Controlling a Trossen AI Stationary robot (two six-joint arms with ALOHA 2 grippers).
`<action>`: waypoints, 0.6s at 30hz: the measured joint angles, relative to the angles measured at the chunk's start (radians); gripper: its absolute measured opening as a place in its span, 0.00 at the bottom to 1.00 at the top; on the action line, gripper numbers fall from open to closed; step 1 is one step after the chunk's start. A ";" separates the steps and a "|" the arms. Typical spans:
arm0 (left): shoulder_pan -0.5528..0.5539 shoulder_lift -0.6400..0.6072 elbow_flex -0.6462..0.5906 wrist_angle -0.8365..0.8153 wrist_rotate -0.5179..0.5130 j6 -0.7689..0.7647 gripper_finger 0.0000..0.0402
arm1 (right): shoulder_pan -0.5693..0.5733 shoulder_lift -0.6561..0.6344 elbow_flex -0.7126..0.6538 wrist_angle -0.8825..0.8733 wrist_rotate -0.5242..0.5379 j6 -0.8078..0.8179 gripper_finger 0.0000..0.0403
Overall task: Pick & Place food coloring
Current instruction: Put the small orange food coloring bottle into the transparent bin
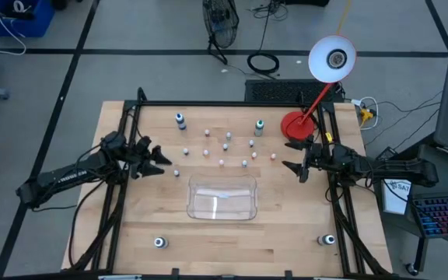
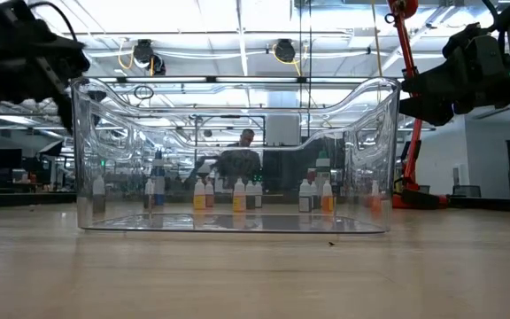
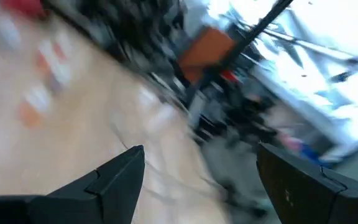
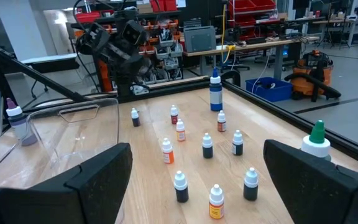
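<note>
Tiny white-capped food coloring [image 4: 207,147] bottles (colours mixed), left pincer [image 1: 160,160] spread, right pincer [image 1: 295,168] spread

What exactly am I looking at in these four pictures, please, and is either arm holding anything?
Two dark robot arms work at a wooden table. One picture looks straight down, one looks level across the tabletop, and two come from cameras on the arms' wrists. The left gripper and the right gripper both hover at the table's sides with fingers apart, holding nothing. A clear plastic tray sits empty in the middle. Beyond it stand small food coloring bottles, with larger bottles near the corners. A red desk lamp stands by the right arm.
</note>
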 joint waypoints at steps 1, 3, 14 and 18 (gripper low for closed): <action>0.000 -0.001 0.001 0.016 -0.054 0.046 0.76 | 0.000 0.000 0.000 0.000 0.000 0.000 0.87; -0.001 0.000 0.001 0.010 -0.118 0.157 0.76 | 0.000 0.000 0.000 0.000 0.000 0.000 0.87; -0.087 0.000 0.000 -0.084 -0.580 0.628 0.76 | 0.000 0.000 0.000 0.001 0.000 0.000 0.87; -0.113 0.000 0.000 -0.047 -0.586 0.655 0.76 | 0.000 0.000 0.000 0.001 0.000 0.000 0.87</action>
